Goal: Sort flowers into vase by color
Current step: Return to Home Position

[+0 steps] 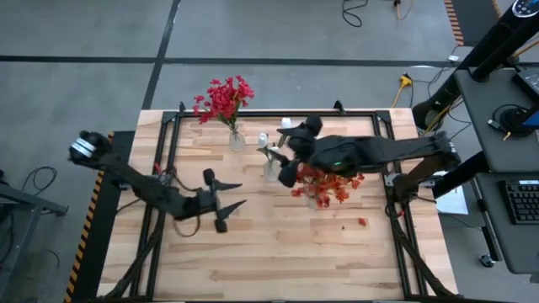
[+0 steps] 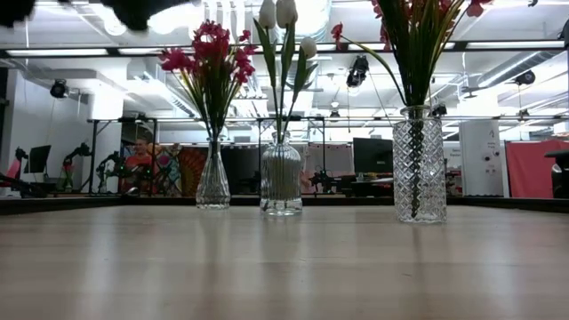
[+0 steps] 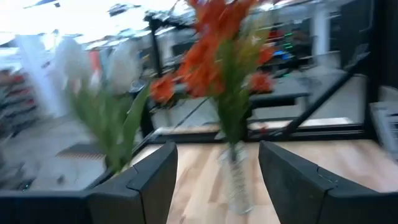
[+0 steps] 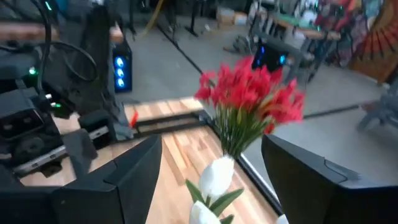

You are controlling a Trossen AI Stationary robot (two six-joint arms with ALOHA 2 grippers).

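Note:
Three glass vases stand on the wooden table. A slim one (image 2: 213, 182) holds crimson-red flowers (image 1: 223, 99). A ribbed one (image 2: 281, 182) holds white buds (image 4: 214, 177). A cut-glass one (image 2: 419, 164) holds orange-red flowers (image 1: 327, 185). My right gripper (image 1: 285, 151) hangs open above the white buds, pointing toward the crimson bunch (image 4: 252, 99), and its fingers touch nothing. My left gripper (image 1: 234, 195) is open and raised left of the middle. It points toward the orange-red bunch (image 3: 217, 56) with nothing between its fingers.
A black frame (image 1: 168, 160) borders the tabletop on its left, far and right sides. Small red petals (image 1: 362, 221) lie on the wood near the orange-red vase. Bare wood (image 1: 278, 261) stretches along the near half. Desks and cables (image 1: 505, 126) stand beyond the right edge.

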